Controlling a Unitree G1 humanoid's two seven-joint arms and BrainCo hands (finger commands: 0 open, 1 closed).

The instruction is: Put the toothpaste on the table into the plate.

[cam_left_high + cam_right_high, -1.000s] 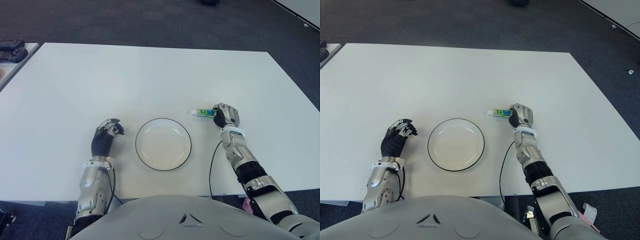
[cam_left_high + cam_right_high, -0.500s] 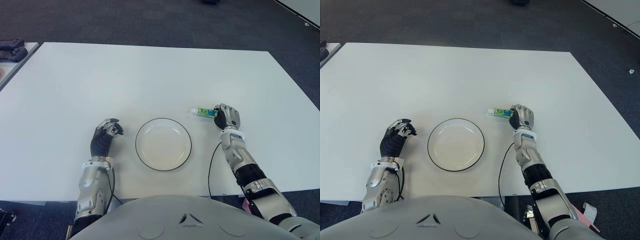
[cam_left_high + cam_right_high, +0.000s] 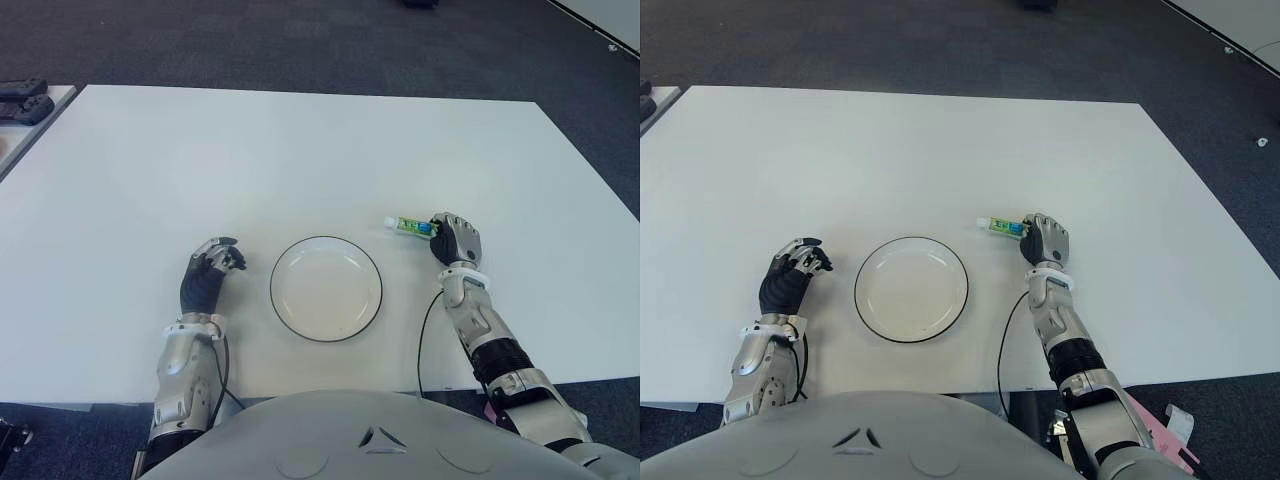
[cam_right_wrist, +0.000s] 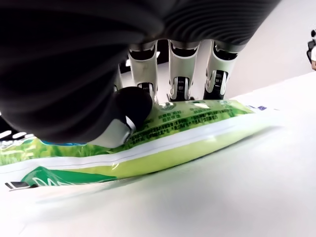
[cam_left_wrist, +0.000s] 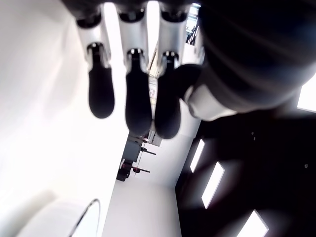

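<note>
A green toothpaste tube (image 3: 409,225) is held just off the white table (image 3: 300,150), just right of the white, black-rimmed plate (image 3: 326,290), which holds nothing. My right hand (image 3: 441,233) sits over the tube's right end. In the right wrist view its thumb (image 4: 132,105) presses one side of the tube (image 4: 192,131) and its fingers curl down along the far side, so it is shut on the tube. My left hand (image 3: 209,271) shows left of the plate, fingers (image 5: 138,101) loosely bent and holding nothing.
Dark devices (image 3: 22,98) lie on a side surface at the far left. A black cable (image 3: 424,325) runs from my right wrist to the table's near edge. Dark carpet surrounds the table.
My right hand has turned slightly; my right forearm has drawn closer to my body. The left hand and plate have stayed put.
</note>
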